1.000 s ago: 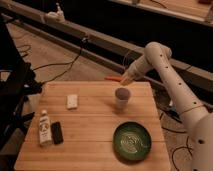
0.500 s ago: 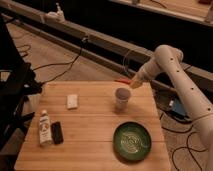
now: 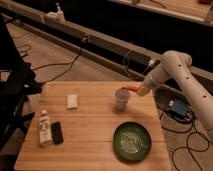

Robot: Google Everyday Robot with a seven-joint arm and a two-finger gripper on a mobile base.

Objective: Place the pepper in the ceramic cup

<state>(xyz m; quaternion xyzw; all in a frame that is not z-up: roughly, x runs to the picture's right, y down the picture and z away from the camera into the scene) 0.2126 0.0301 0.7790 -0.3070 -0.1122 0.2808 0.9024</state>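
Note:
The pepper (image 3: 130, 88), small and red-orange, hangs level in the air just above the far right rim of the ceramic cup (image 3: 121, 98). The cup is pale, has no handle and stands upright on the wooden table (image 3: 95, 120) near its far right side. My gripper (image 3: 141, 90) is at the end of the white arm reaching in from the right. It is shut on the pepper's right end, just right of the cup.
A wide green bowl (image 3: 131, 141) sits at the front right of the table. A flat white pad (image 3: 72, 101) lies left of the cup. A small bottle (image 3: 44, 129) and a black object (image 3: 57, 132) lie at the front left. Cables cross the floor behind the table.
The gripper has carried the pepper to the right and toward the front, from above the table's far part to just over the cup's rim. The arm's elbow has swung right.

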